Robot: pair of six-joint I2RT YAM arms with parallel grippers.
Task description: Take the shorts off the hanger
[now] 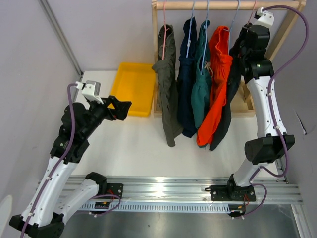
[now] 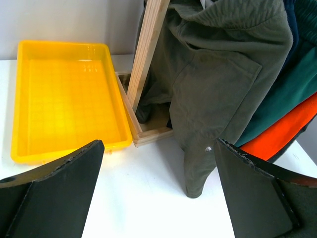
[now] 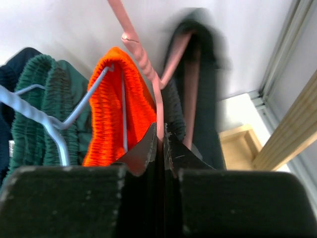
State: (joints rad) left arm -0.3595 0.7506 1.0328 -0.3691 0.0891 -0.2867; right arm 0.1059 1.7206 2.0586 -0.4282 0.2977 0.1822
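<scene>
Five pairs of shorts hang on hangers from the wooden rack's rod (image 1: 223, 5): olive-grey (image 1: 169, 94), navy blue (image 1: 186, 74), teal green (image 1: 200, 87), bright orange (image 1: 216, 84) and black (image 1: 229, 109). My right gripper (image 1: 243, 40) is high at the right end of the row. In the right wrist view it (image 3: 160, 130) is shut on the pink hanger wire (image 3: 157, 99) that carries the black shorts (image 3: 198, 94), with the orange shorts (image 3: 111, 109) just left. My left gripper (image 1: 122, 109) is open and empty, left of the olive-grey shorts (image 2: 218, 84), apart from them.
A yellow tray (image 1: 132, 89) lies on the table left of the rack and also shows in the left wrist view (image 2: 64, 94). The rack's wooden post (image 2: 148, 54) and base frame (image 2: 148, 134) stand between the tray and the shorts. A wall is close behind.
</scene>
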